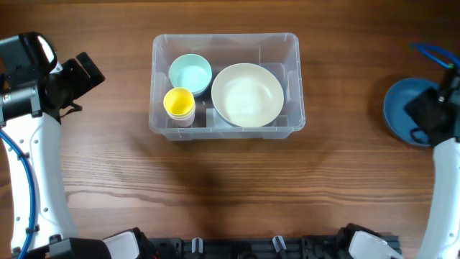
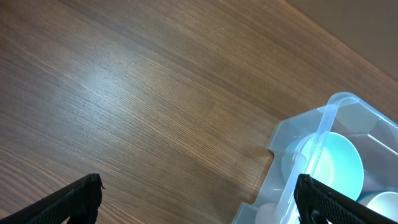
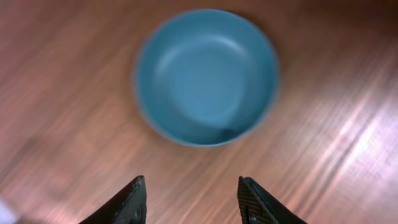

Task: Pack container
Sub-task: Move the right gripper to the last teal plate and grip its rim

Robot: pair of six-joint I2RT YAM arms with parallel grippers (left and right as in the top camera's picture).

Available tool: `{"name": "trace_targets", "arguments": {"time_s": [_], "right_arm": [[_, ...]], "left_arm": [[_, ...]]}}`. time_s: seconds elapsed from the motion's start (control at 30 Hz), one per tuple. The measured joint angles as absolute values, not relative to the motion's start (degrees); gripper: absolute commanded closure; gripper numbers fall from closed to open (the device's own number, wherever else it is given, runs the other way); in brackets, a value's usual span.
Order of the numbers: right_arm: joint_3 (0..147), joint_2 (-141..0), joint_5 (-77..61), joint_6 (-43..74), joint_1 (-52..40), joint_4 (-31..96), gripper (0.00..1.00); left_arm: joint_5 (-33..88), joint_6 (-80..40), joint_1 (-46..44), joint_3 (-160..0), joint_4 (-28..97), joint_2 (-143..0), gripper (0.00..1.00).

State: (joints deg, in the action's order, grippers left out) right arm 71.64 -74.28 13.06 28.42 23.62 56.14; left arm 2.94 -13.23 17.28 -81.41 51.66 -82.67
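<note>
The clear plastic container [image 1: 295,78] sits in the middle of the table, toward the far side. In it lie a large cream bowl [image 1: 247,95], a pale teal bowl [image 1: 190,73] and a yellow cup [image 1: 179,104]. My left gripper [image 1: 91,70] hangs left of the container, wide open and empty. The left wrist view shows the left gripper [image 2: 199,200] over bare wood, with the container's corner [image 2: 323,124] and teal bowl [image 2: 339,165] by its right finger. A blue bowl [image 3: 205,74] rests on the table at the far right. My right gripper [image 3: 193,186] hovers just short of it, jaws apart and empty.
The blue bowl [image 1: 402,108] lies close to the table's right edge, partly under the right arm [image 1: 435,115]. Bare wood stretches between the container and both arms. Dark fixtures [image 1: 237,248] line the near edge.
</note>
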Motion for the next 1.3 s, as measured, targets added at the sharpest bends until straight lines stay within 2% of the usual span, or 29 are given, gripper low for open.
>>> {"name": "trace_targets", "arguments": {"time_s": [0.17, 0.43, 0.87, 1.3], "right_arm": [[71.64, -80.64, 8.12, 28.49, 32.51, 55.27, 0.53], [71.64, -91.0, 4.01, 28.49, 39.62, 55.33, 0.53], [71.61, -97.69, 1.65, 28.47, 40.49, 52.62, 0.51], [62.96, -98.1, 1.45, 31.92, 40.49, 41.36, 0.51]], "left_arm": [[2.94, -13.23, 17.28, -81.41, 51.66, -82.67, 0.0], [2.94, -13.23, 17.28, -81.41, 51.66, -82.67, 0.0], [2.94, -13.23, 17.28, -81.41, 51.66, -82.67, 0.0], [2.94, -13.23, 17.28, -81.41, 51.66, -82.67, 0.0]]}}
